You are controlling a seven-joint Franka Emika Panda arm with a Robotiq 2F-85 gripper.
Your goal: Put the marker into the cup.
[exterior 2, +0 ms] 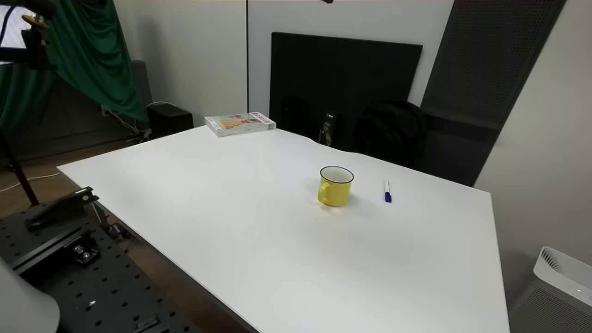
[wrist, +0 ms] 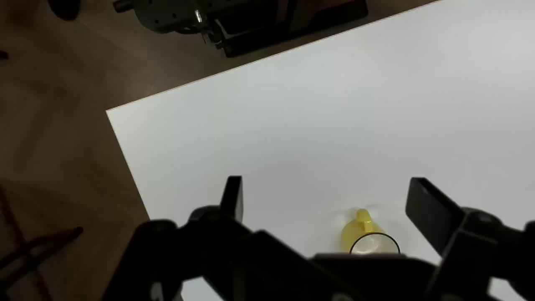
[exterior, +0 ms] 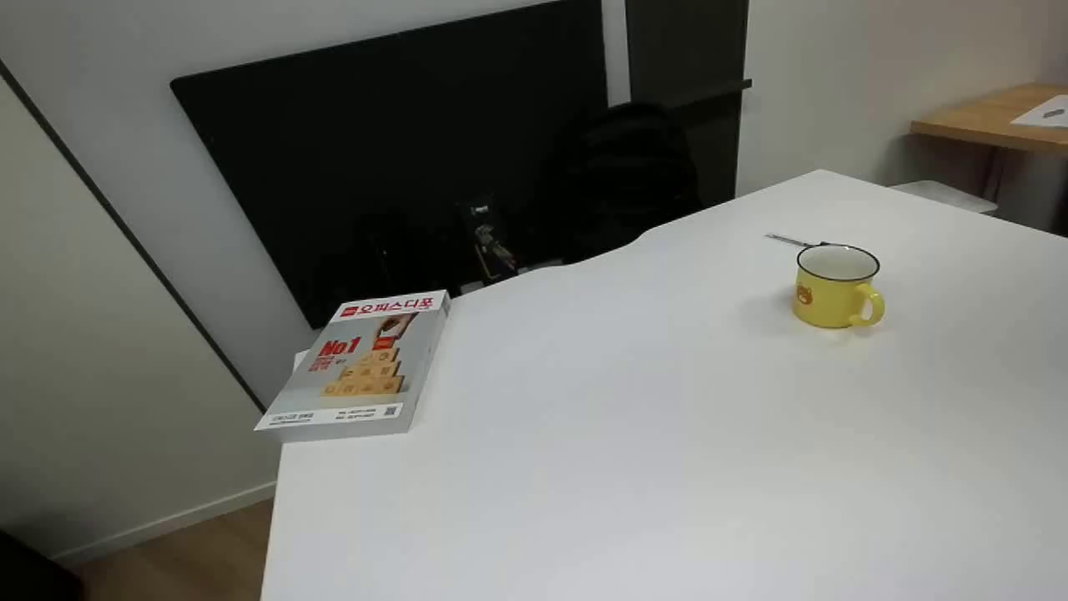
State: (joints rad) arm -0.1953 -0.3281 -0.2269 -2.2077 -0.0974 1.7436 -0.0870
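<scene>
The yellow cup stands upright on the white table in both exterior views, its handle on its side and a dark line round its pale rim. The marker is a thin pen, pale with a dark blue end, lying on the table beside the cup and apart from it. In an exterior view the marker lies behind the cup, which partly hides it. In the wrist view my gripper is open and empty, high above the table. The cup shows below between its fingers, partly covered by the gripper body. The marker is out of sight there.
A thick red-and-white book lies at a table corner, also in an exterior view. The white table has its edge and corner in the wrist view. A dark perforated base plate stands beside the table.
</scene>
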